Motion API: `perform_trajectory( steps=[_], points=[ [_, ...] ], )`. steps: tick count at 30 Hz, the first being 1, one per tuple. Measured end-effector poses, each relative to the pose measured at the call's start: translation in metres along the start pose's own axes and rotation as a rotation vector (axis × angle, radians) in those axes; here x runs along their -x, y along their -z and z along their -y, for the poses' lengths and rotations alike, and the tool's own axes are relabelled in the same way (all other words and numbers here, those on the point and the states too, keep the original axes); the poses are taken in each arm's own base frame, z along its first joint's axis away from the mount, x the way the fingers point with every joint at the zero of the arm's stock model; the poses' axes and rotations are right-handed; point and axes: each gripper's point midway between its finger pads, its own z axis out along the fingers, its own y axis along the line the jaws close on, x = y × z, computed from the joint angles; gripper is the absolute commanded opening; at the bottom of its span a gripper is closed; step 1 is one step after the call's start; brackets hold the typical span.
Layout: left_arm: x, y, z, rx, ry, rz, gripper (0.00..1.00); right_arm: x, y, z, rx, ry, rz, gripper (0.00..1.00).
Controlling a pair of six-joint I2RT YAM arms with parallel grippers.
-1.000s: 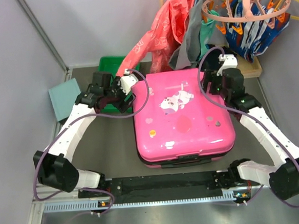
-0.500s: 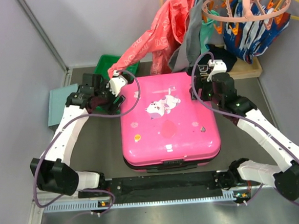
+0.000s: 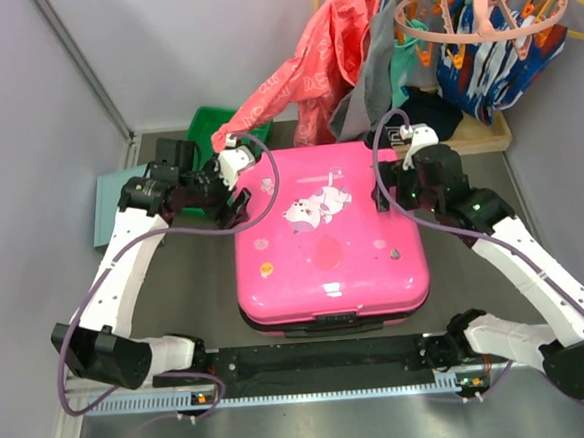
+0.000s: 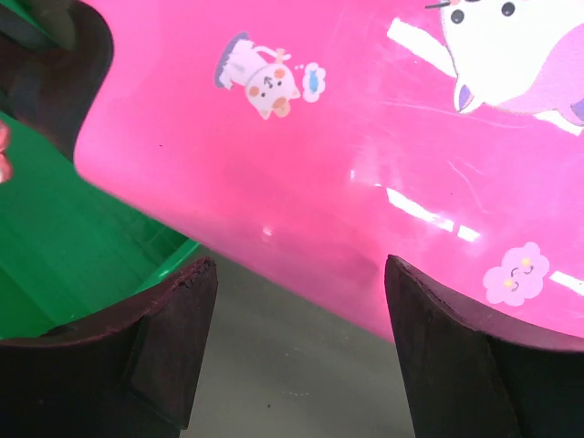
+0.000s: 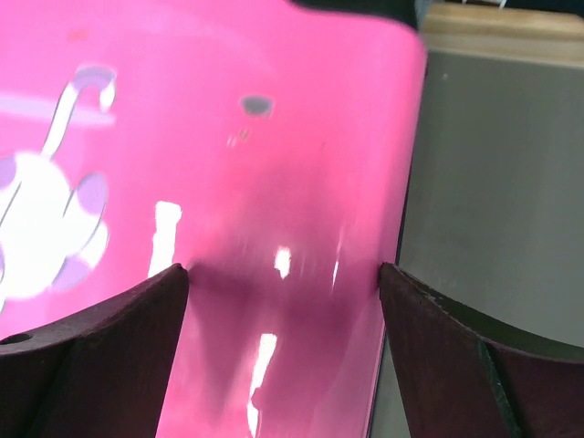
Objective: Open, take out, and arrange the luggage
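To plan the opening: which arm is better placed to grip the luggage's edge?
Probably left: the left jaws, open, straddle the luggage edge, table showing between them; the right jaws hang over its top only.

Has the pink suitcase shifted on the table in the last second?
Yes. The luggage has slid left along the black base rail, and its back-left corner is now nearer the green tray.
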Motion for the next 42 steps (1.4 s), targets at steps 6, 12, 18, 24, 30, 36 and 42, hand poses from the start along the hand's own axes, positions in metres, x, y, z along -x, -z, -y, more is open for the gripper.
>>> perform_trajectory(
  steps=[6,12,18,24,30,36,42],
  points=[
    [-0.009,-0.003,0.002,0.000,0.033,-0.032,0.80,-0.018,0.031,-0.005,0.023,0.036,-0.103,0.83],
    [-0.014,0.004,0.004,0.022,0.038,-0.050,0.81,-0.032,0.049,-0.003,0.009,0.028,-0.167,0.88],
    [-0.031,0.009,-0.007,0.114,0.060,-0.109,0.81,-0.033,0.052,0.000,-0.010,0.035,-0.175,0.93],
    [-0.073,0.011,-0.034,0.239,0.143,-0.203,0.80,-0.019,0.033,0.026,-0.014,-0.089,-0.157,0.84],
    [-0.104,0.007,-0.042,0.269,0.200,-0.245,0.79,-0.013,0.021,0.039,0.048,-0.155,-0.120,0.74],
    [-0.133,-0.013,-0.022,0.187,0.237,-0.289,0.76,-0.008,0.004,0.042,0.089,-0.193,-0.059,0.74],
    [-0.133,-0.035,-0.015,0.117,0.260,-0.259,0.77,-0.007,-0.014,0.036,0.143,-0.229,-0.018,0.75]
  ],
)
